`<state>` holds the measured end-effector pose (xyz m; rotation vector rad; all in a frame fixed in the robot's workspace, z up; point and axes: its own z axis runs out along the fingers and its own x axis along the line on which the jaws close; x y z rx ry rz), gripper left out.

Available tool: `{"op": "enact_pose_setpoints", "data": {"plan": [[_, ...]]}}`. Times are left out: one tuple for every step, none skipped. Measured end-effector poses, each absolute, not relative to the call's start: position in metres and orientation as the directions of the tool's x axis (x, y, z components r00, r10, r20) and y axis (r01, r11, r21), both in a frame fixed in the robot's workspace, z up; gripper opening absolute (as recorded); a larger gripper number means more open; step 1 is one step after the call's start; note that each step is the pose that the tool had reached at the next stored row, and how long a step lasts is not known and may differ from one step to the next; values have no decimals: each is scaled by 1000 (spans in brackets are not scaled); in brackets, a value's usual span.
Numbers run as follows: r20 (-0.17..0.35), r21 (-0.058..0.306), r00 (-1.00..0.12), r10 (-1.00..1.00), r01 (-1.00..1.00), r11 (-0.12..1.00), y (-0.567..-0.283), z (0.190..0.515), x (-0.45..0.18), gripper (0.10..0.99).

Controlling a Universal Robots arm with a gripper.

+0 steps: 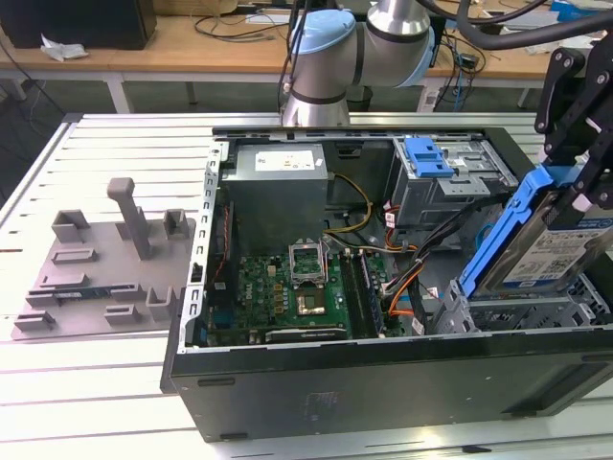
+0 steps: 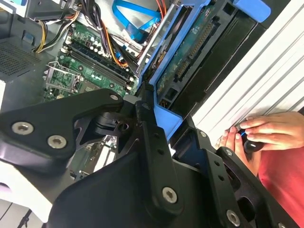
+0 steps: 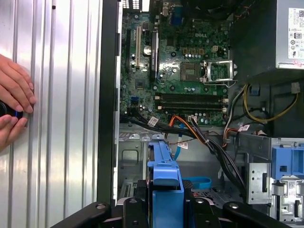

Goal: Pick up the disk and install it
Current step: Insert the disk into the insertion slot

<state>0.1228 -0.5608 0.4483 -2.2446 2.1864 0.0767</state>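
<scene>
A robot arm's gripper (image 1: pixel 582 196) grips the disk (image 1: pixel 541 249) at the exterior view's right edge, its black jaws closed on the drive's blue-railed sides. The silver disk hangs steeply tilted, label facing the camera, with its lower end down at the grey drive cage (image 1: pixel 508 314) in the lower right corner of the open computer case (image 1: pixel 287 383); whether it touches the cage cannot be told. In the first wrist view the disk (image 3: pixel 166 183) shows end-on as a blue rail between the two black fingers (image 3: pixel 130 211). In the second wrist view its circuit-board underside (image 2: pixel 197 52) faces the camera above the gripper's linkage. Inside the case, the green motherboard (image 1: pixel 287 287) lies at centre, the grey power supply (image 1: pixel 278 182) above it. A grey fixture tray (image 1: pixel 105 259) sits on the slatted table (image 1: pixel 96 153) at the exterior view's left. A person's hands (image 3: pixel 14 104) rest on the table beside the case, closed around a small dark object
</scene>
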Motion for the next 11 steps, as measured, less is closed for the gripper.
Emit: {"op": "enact_pose_setpoints", "data": {"plan": [[-40,29,24,-999,-999,-26,-561,447,123,369],[-40,29,23,-999,-999,-24,-561,446,123,369],[-40,29,23,-999,-999,-24,-561,446,123,369],[-40,29,22,-999,-999,-23,-561,446,123,369],[-40,29,21,-999,-999,-23,-561,445,123,369],[-40,29,21,-999,-999,-22,-561,444,123,369],[-40,29,21,-999,-999,-22,-561,444,123,369],[-40,29,20,-999,-999,-21,-561,443,123,369],[-40,29,20,-999,-999,-21,-561,442,123,369],[-40,29,20,-999,-999,-21,-561,442,123,369],[-40,29,20,-999,-999,-21,-561,441,123,369]]}}
